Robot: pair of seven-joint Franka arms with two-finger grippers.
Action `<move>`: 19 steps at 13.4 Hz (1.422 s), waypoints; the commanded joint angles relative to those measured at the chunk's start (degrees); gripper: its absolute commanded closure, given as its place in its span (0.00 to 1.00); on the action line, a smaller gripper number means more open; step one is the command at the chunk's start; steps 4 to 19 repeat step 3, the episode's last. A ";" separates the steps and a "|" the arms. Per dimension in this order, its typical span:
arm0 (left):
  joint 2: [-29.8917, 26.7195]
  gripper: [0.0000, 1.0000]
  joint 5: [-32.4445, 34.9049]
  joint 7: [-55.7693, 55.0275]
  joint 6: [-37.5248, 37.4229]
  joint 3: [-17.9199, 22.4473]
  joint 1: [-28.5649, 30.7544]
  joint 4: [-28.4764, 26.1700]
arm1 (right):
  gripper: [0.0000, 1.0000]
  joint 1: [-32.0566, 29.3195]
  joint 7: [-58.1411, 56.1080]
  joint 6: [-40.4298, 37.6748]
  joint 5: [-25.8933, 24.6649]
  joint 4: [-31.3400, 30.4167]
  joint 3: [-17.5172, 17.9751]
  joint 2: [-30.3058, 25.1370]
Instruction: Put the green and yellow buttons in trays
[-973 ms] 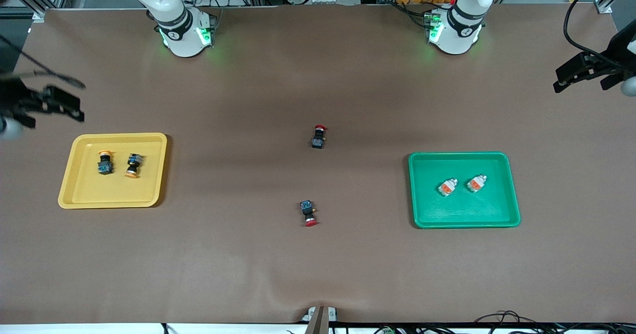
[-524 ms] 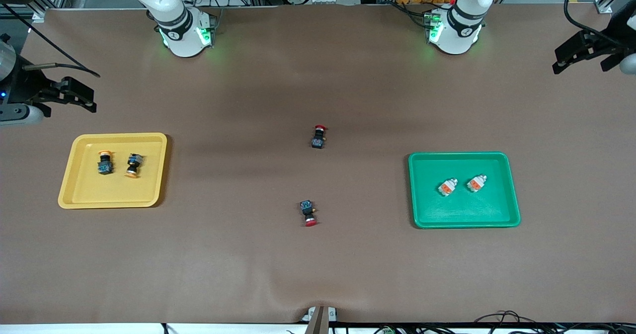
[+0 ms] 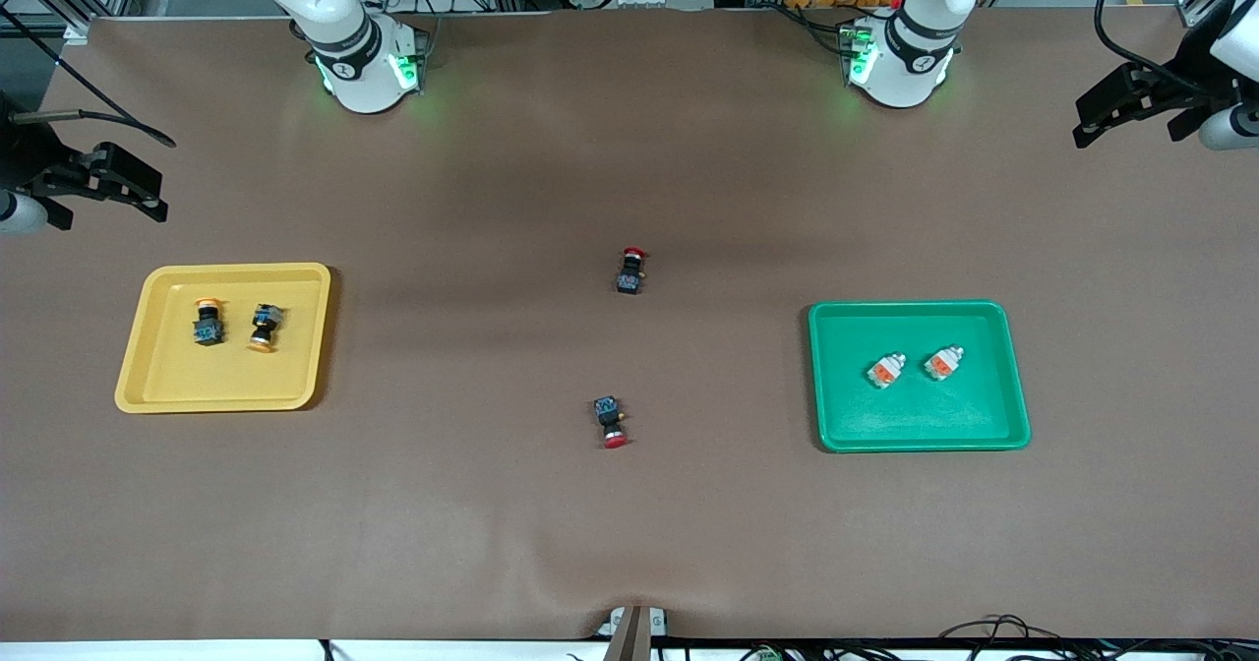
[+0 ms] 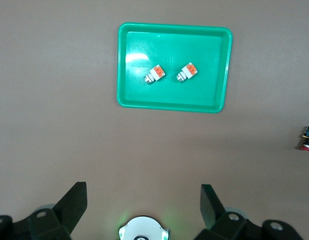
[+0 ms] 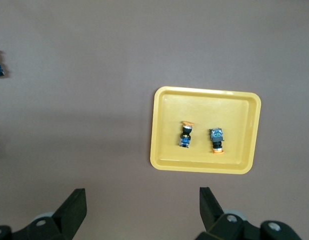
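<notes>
**A:** Gripper by gripper, what do we have? Our left gripper (image 3: 1107,122) hangs in the air over the bare tabletop (image 3: 629,523) at the left arm's end, fingers spread wide with nothing between them. Our right gripper (image 3: 123,189) hangs over the right arm's end the same way, wide open and empty.

**B:** And the buttons?

**A:** We see two black-bodied ones with orange-yellow caps, the first yellow button (image 3: 207,322) and the second yellow button (image 3: 264,328), lying side by side inside the yellow tray (image 3: 157,386). Two pale blocks with orange faces, one pale button (image 3: 886,370) and the other pale button (image 3: 943,362), lie side by side inside the green tray (image 3: 993,425).

**B:** Why are we parked out there?

**A:** We judge the sorting finished: each pair sits in its own tray, so both arms wait well clear of them.

**B:** Anything left out?

**A:** Two red-capped buttons, one red button (image 3: 630,271) mid-tabletop and another red button (image 3: 611,420) nearer the front camera. We think they stay there because they belong to neither tray.
</notes>
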 commanded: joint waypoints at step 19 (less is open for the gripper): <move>1.90 0.00 0.16 -0.77 -0.59 0.04 0.38 3.38 | 0.00 -1.90 0.22 -3.54 2.46 -1.94 0.12 -2.28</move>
